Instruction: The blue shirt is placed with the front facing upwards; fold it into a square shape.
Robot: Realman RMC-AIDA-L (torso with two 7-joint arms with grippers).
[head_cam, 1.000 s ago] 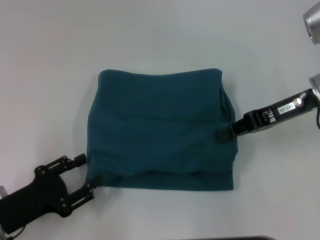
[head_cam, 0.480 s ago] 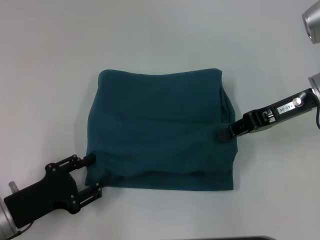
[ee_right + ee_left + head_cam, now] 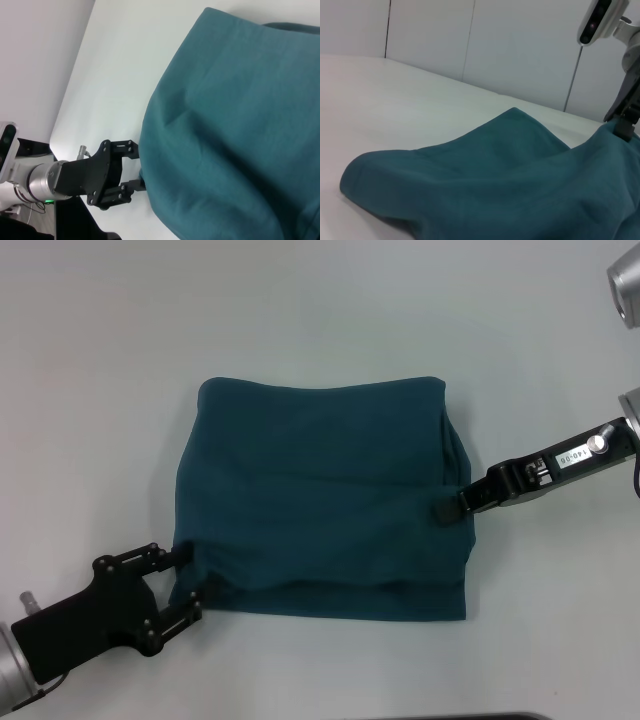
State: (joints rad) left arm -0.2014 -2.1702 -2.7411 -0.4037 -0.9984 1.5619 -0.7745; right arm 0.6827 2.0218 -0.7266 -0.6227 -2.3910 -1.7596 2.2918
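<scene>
The blue shirt point(image 3: 320, 500) lies folded into a rough rectangle in the middle of the white table, plain side up, no lettering showing. My left gripper point(image 3: 190, 580) is open at the shirt's near left corner, one finger on each side of the corner's edge. It also shows in the right wrist view point(image 3: 139, 166). My right gripper point(image 3: 445, 510) is shut on the shirt's right edge, halfway along it. In the left wrist view the cloth point(image 3: 495, 185) rises toward the right gripper point(image 3: 624, 127).
The white table point(image 3: 100, 390) surrounds the shirt on all sides. A dark strip point(image 3: 450, 717) runs along the table's near edge. Pale wall panels point(image 3: 520, 45) stand behind the table's far side.
My left gripper has moved in toward the shirt's near left corner, and its open fingers now straddle the edge. The right gripper and the shirt have not moved.
</scene>
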